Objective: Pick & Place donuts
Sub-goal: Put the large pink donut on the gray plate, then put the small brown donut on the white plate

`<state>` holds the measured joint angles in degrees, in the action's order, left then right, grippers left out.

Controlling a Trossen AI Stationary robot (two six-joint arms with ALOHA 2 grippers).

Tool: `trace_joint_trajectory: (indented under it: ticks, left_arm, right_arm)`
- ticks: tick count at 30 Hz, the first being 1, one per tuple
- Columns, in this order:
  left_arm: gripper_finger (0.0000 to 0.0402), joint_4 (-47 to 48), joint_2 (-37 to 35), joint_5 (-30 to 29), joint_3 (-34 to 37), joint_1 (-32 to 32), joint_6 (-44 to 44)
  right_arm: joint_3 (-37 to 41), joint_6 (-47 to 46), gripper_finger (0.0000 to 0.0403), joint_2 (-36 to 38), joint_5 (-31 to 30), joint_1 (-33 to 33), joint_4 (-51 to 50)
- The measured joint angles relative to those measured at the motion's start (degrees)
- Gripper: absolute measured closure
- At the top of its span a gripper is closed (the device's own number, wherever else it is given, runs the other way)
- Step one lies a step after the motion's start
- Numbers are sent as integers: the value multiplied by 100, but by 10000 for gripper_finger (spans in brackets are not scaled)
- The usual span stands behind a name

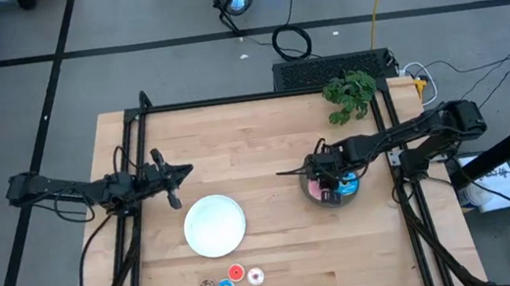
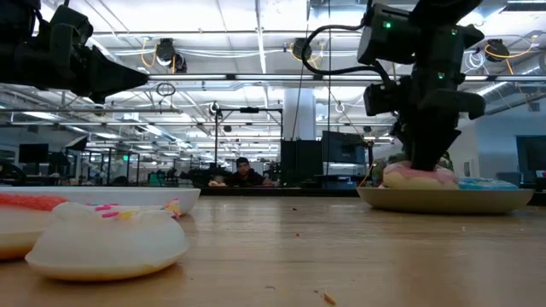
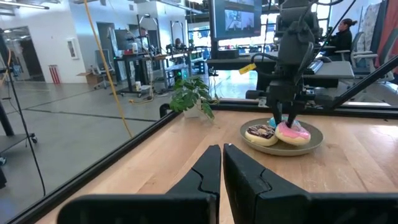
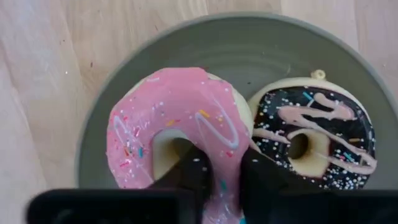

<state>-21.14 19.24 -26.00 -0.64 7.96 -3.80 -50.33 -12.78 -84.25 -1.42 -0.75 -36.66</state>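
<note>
A grey plate [image 1: 349,200] at the table's right holds a pink frosted donut [image 4: 180,118], a chocolate-sprinkled donut [image 4: 317,140] and a blue donut [image 2: 482,182]. My right gripper [image 1: 324,178] points down onto the pink donut and is opening around it; it also shows in the left wrist view [image 3: 289,121]. Mini donuts, among them a red one [image 1: 236,274] and a whitish one [image 1: 256,277], lie flat on the table near the front edge. My left gripper [image 3: 222,152] is shut and empty, above the table's left part [image 1: 185,172]. My right gripper straddles the pink donut's ring [image 4: 222,177] on the side toward the chocolate donut. One finger [image 4: 193,171] stands in the hole, the other [image 4: 261,180] outside the ring. The fingers come from above, pointing down. The donut lies on the plate [image 2: 418,177].
An empty white plate [image 1: 214,224] lies at the table's middle, in front of my left gripper. A potted green plant [image 1: 351,96] stands at the far right corner. A dark frame [image 1: 136,139] runs along the table's edges. A person [image 2: 245,175] sits far behind the table.
</note>
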Motion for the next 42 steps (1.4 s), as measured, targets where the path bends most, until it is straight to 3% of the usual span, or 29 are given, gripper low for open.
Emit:
trace_joint_trajectory:
  ticks: [10, 18, 23, 31, 35, 42]
  left_arm:
    - [376, 0, 1, -1, 0, -1, 1]
    - [376, 1, 0, -2, 0, 0, 1]
    - [376, 3, 1, -2, 0, 1, 1]
    - [376, 47, -2, -2, 0, 1, -21]
    - [376, 59, -1, -2, 0, 1, -21]
    - [376, 179, -2, 11, 0, -1, -6]
  right_arm:
    - [-169, -51, 169, 2, -52, -2, -16]
    - [-879, 169, 132, 6, -600, -2, -721]
    - [-1152, 146, 181, 484, -478, -233, -258]
    - [-766, 466, 382, 1815, -588, -1223, 1332]
    - [143, 694, 386, 2705, -567, -1709, 2942]
    - [2540, 794, 400, 4212, -633, -2167, 5500]
